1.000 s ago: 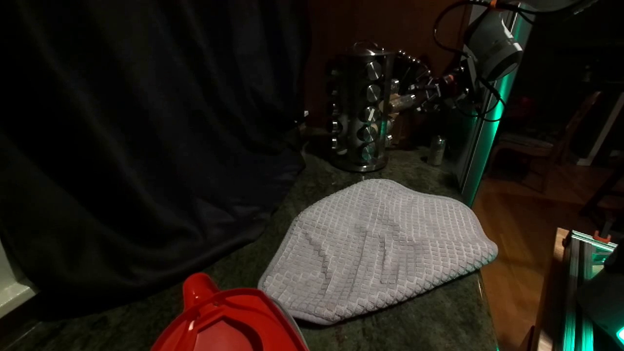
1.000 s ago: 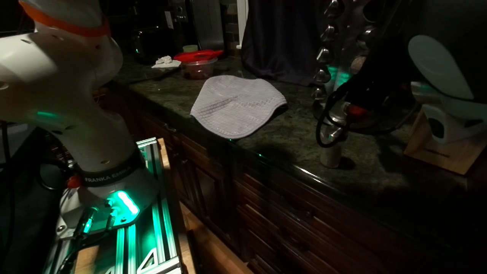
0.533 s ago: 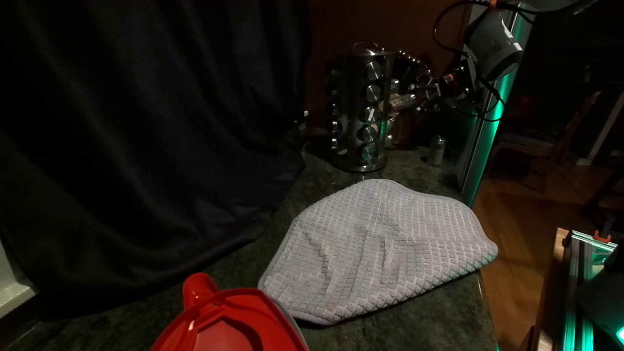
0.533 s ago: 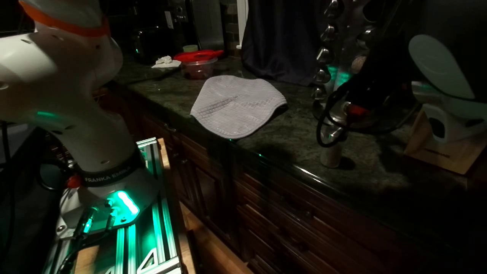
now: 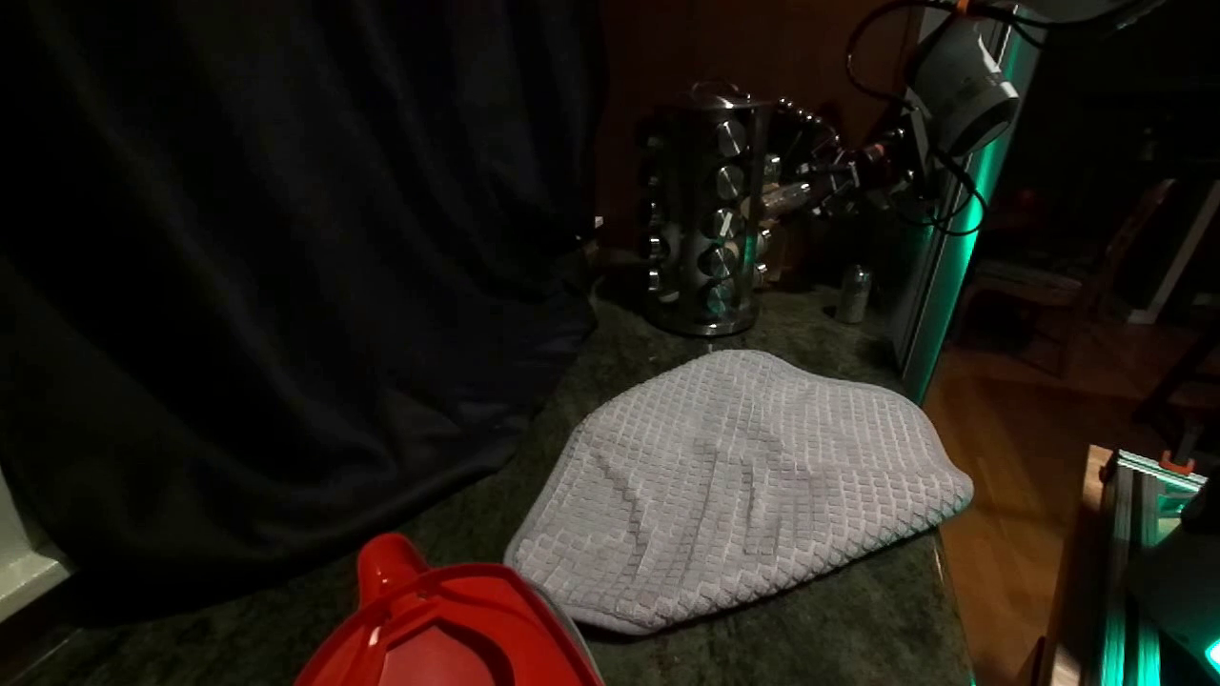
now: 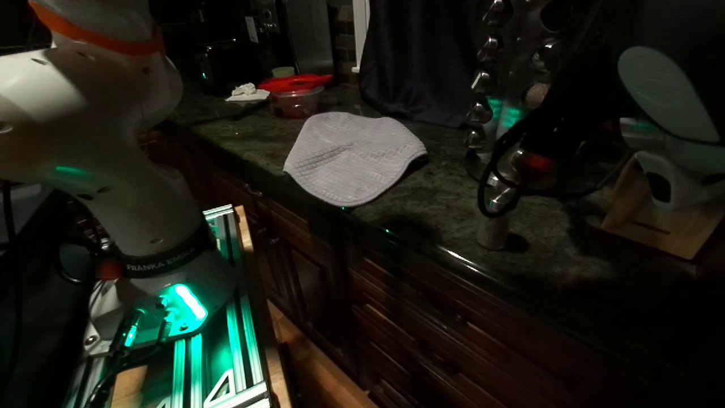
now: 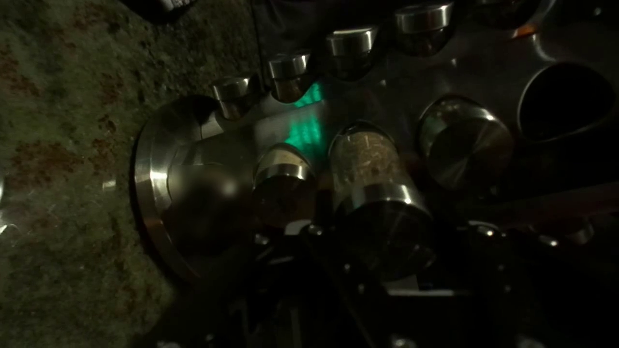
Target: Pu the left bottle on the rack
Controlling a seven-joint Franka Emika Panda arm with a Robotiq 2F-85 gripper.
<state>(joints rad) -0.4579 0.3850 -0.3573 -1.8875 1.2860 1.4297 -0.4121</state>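
The rack is a dark shiny metal tower of several capped jars, standing in both exterior views [image 5: 688, 229] [image 6: 512, 85] and filling the wrist view [image 7: 372, 104]. A clear spice bottle with tan contents and a silver cap [image 7: 365, 157] points bottom-first into a rack hole. It juts out further than its neighbours, and it shows in an exterior view [image 5: 786, 199]. My gripper [image 7: 399, 232] has a finger on each side of the cap and appears shut on it; the pads are very dark. The gripper also shows beside the rack [image 5: 822, 186].
Another small bottle stands upright on the counter [image 5: 855, 295] [image 6: 493, 231] near the rack. An empty hole [image 7: 566, 101] is in the rack. A grey cloth [image 5: 734, 476], a red-lidded container [image 5: 448, 629], a dark curtain [image 5: 286, 286] and a wooden block [image 6: 645, 226] are around.
Over the last half second my hand has shifted slightly, a little to the right in an exterior view. The bottle stays at the rack hole.
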